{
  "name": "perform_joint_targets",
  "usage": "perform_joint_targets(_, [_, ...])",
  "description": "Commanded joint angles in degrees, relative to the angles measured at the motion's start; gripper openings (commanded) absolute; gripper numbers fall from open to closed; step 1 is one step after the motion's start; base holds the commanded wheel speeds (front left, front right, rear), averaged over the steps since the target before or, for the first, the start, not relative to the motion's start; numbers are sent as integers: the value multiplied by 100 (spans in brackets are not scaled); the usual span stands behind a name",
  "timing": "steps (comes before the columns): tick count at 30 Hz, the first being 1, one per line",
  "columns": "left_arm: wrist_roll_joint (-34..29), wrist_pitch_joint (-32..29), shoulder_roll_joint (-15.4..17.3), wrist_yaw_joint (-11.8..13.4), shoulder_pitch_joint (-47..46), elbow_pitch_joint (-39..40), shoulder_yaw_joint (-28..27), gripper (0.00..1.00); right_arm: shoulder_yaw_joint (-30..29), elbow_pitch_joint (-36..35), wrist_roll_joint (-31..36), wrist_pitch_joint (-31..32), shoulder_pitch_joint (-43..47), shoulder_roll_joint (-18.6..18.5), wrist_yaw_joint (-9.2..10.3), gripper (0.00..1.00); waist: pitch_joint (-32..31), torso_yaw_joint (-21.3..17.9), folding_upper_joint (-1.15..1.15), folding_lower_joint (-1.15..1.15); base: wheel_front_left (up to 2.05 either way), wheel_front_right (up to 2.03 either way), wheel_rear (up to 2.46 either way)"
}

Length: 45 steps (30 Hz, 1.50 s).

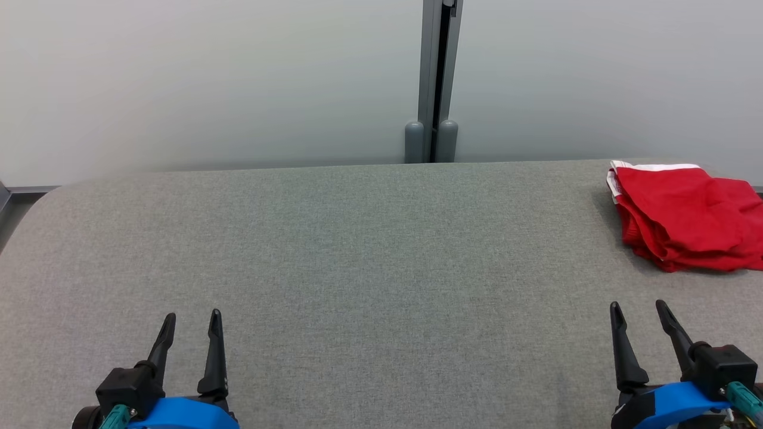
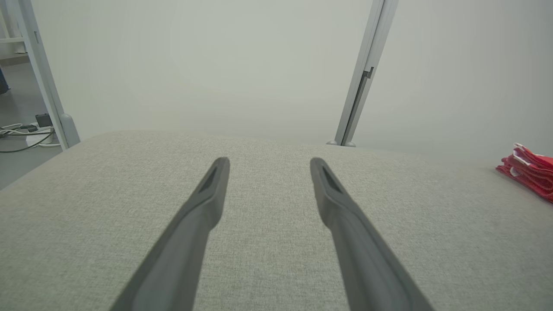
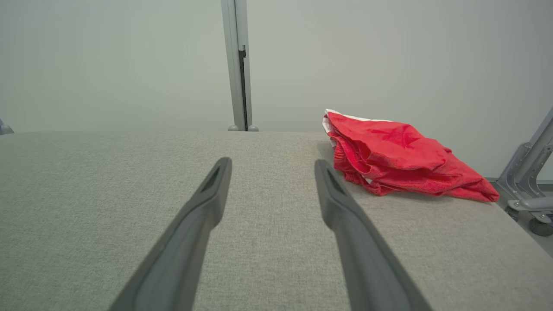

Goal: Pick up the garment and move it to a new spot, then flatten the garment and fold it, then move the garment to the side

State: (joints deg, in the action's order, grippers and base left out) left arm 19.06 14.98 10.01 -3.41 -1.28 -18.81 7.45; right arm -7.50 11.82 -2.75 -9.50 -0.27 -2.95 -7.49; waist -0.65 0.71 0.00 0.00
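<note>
The red garment (image 1: 685, 217) lies heaped at the table's (image 1: 357, 250) far right, long axis roughly 9-to-3 o'clock, about 1 o'clock from the right gripper (image 1: 638, 310) and well apart from the left gripper (image 1: 192, 316), both with fingers spread and empty.

Left hand (image 1: 192, 314) and right hand (image 1: 638, 304) have dark tapered fingers (image 1: 213, 357), blue wrists (image 1: 185, 415).

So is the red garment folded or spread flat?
Folded, roughly: the red garment lies as a compact layered bundle on the table, not spread flat.
</note>
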Motion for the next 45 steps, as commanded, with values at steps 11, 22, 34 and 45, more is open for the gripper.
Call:
perform_joint_targets(11, [-143, 25, -48, -135, 48, -166, -151, 100, 31, 19, -83, -121, 131, 7, -1, 100, -81, -8, 0, 0, 0, 0, 0])
perform_joint_targets(22, [-151, 25, -110, -196, 59, -289, -174, 100, 126, -8, -149, -91, 107, 7, -1, 100, -93, -9, 0, 0, 0, 0, 0])
perform_joint_targets(34, [87, -100, -224, -206, 127, -560, -163, 0, 109, 309, -361, 11, 32, 35, 0, 0, -90, -9, 0, 1, 0, 0, 0])
perform_joint_targets(45, [1172, -406, -297, -237, 25, -396, -350, 0, 119, 275, -1662, 243, -57, 29, 0, 0, -75, -15, 0, 1, 0, 0, 0])
